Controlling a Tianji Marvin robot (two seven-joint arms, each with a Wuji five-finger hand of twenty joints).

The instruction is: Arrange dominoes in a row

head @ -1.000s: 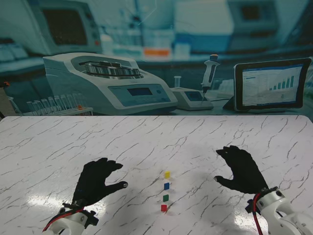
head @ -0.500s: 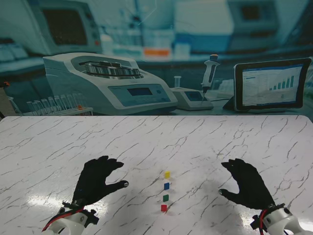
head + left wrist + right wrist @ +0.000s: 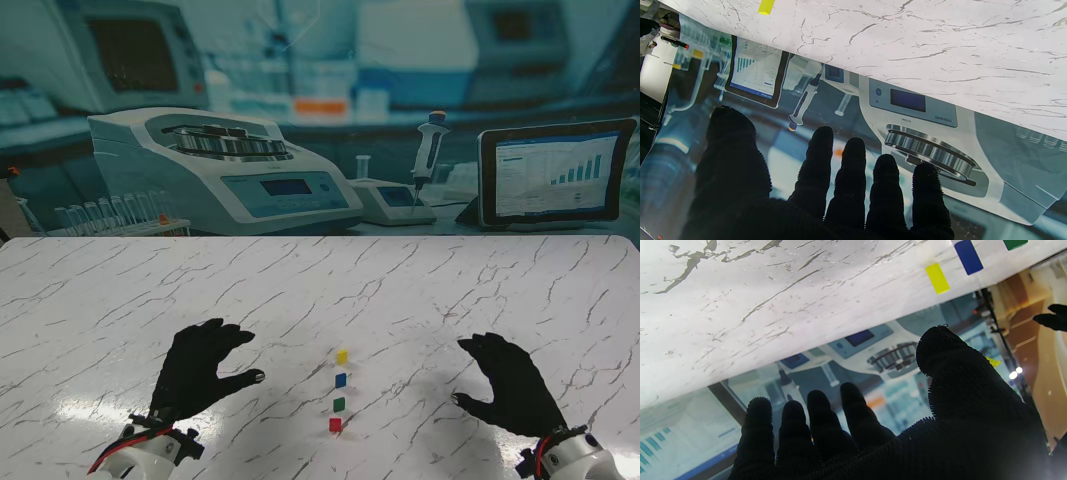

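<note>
Drawn back toward me since a second ago, my right hand (image 3: 512,388) hovers with its knit-gloved fingers (image 3: 820,416) spread, holding nothing; my left hand (image 3: 197,368), unmoved, is likewise splayed and empty. Between them, four small blocky dominoes stand on the glossy marble-veined table (image 3: 320,290) in a row whose long axis runs straight away from me: red domino (image 3: 335,425) nearest, then green domino (image 3: 339,404), blue domino (image 3: 341,380), and yellow domino (image 3: 342,356) farthest, each apart from the next.
</note>
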